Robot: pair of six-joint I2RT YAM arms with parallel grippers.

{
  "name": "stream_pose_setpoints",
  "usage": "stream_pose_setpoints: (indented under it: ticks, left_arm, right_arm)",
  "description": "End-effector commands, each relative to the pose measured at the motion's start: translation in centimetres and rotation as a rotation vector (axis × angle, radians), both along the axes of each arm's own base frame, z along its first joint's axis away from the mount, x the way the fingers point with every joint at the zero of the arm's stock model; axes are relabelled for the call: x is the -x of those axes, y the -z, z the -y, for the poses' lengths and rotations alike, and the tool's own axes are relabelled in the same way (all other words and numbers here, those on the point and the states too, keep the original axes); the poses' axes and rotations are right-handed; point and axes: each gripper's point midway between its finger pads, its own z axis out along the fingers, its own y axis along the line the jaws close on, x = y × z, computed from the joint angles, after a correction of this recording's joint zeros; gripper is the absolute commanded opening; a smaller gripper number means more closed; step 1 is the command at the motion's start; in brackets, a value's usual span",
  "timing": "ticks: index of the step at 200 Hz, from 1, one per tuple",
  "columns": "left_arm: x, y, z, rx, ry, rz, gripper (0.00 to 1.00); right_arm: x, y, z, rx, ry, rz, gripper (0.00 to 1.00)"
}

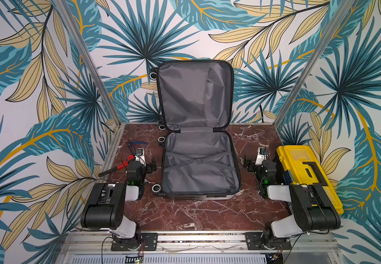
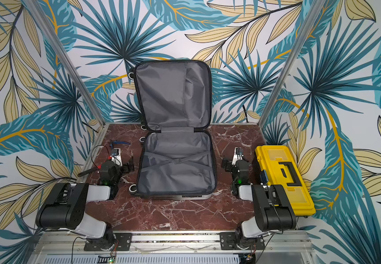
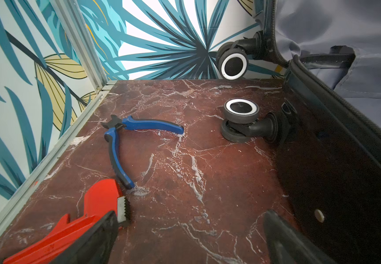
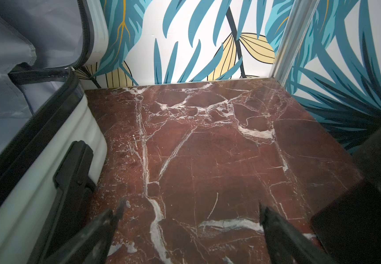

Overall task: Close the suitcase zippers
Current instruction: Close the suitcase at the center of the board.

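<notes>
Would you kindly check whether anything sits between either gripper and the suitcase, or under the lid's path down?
Nothing visible does. Bare table separates the left gripper and right gripper from the suitcase; its base holds only straps under the raised lid. The pliers, wrench and toolbox lie outboard.

Open suitcase (image 1: 198, 169), grey-lined, lower half flat on the counter (image 1: 185, 212) between left end effector (image 1: 151, 165) and right end effector (image 1: 247, 165), lid upright beyond both. Black zippers (image 4: 85, 32) undone around both rims.
</notes>
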Motion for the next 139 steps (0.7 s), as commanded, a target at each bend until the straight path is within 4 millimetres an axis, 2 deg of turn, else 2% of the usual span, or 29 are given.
stream_pose_setpoints:
  ticks: [1,99,114,139]
  left_arm:
    - [-0.8,-1.2,-0.1,-0.002,0.005,0.036,0.99]
    - [-0.8,-1.2,-0.2,-0.001,0.003,0.037,0.99]
    - [-0.7,-2.4,-0.4,-0.003,-0.009,0.068,0.99]
    - [0.4,-5.4,-1.2,-0.003,-0.059,0.106,0.99]
  right_arm:
    - [0.0,0.2,0.3,-0.007,0.019,0.000,0.99]
    - [0.2,0.1,0.3,-0.008,0.016,0.008,0.99]
    - [0.5,-0.7,0.2,-0.008,0.012,0.035,0.99]
    - [1.6,-3.4,0.2,-0.004,0.011,0.068,1.00]
